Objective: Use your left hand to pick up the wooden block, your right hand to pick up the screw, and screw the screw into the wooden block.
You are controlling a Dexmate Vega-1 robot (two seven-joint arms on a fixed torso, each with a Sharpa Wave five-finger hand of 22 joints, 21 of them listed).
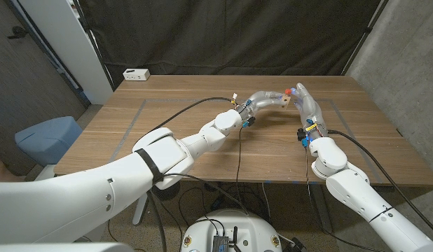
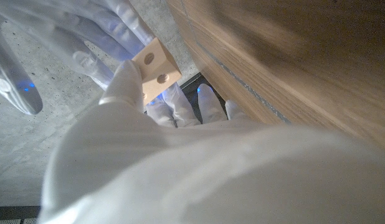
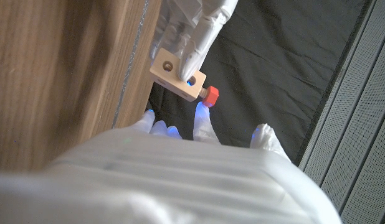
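Right wrist view: the wooden block (image 3: 177,76), pinched by the left hand (image 3: 191,31) above the table (image 3: 61,68), carried the red-headed screw (image 3: 209,96) at one end, with the right hand (image 3: 180,134) close beside it; whether its fingers grasped the screw could not be told. Judged mid-threading, the step called for holding the block steady and turning the screw in line with its hole. No brand, label or writing was legible.

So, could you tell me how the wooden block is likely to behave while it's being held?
The wooden block looks rigid and probably light, since the left hand holds it aloft by fingertips. Its flat faces suggest it won't roll, though the smooth wood might twist as the screw turns.
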